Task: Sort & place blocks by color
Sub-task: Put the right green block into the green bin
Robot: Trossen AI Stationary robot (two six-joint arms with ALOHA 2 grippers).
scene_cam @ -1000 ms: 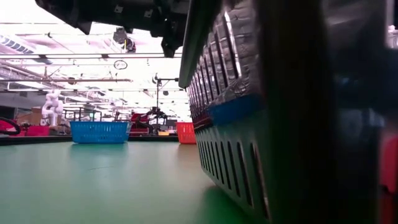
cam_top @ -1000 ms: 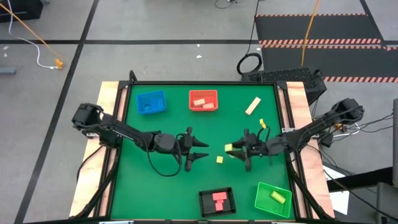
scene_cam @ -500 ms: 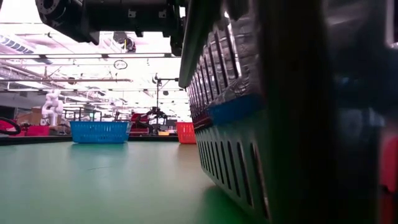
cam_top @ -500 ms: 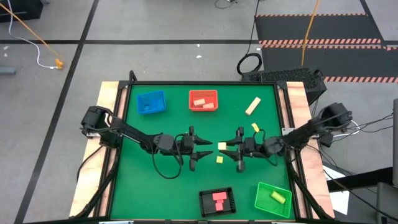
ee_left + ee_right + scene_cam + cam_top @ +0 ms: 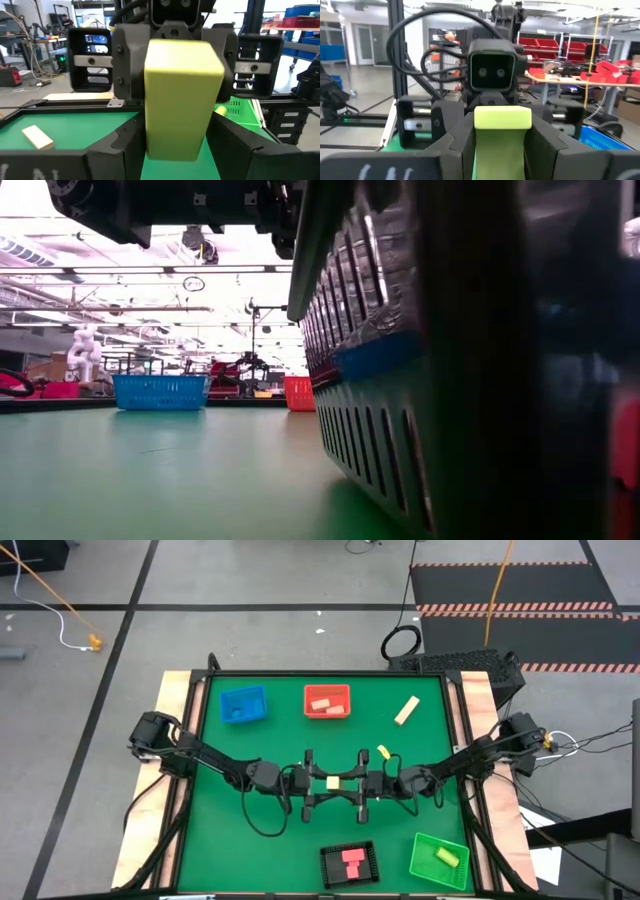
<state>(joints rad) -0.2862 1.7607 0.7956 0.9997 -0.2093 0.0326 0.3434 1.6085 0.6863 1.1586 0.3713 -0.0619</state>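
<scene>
Yellow-green block (image 5: 333,782) is mid-handover at table centre, right gripper (image 5: 353,783) closed on it, left gripper still part open around it; next, presumably, the left closes.

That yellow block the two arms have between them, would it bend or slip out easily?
The yellow block has flat faces and sharp square edges, so it probably stays stiff. It looks small and solid, likely light. The right gripper holds one end, the left gripper is still part open around the other; smooth faces could slip a little.
</scene>
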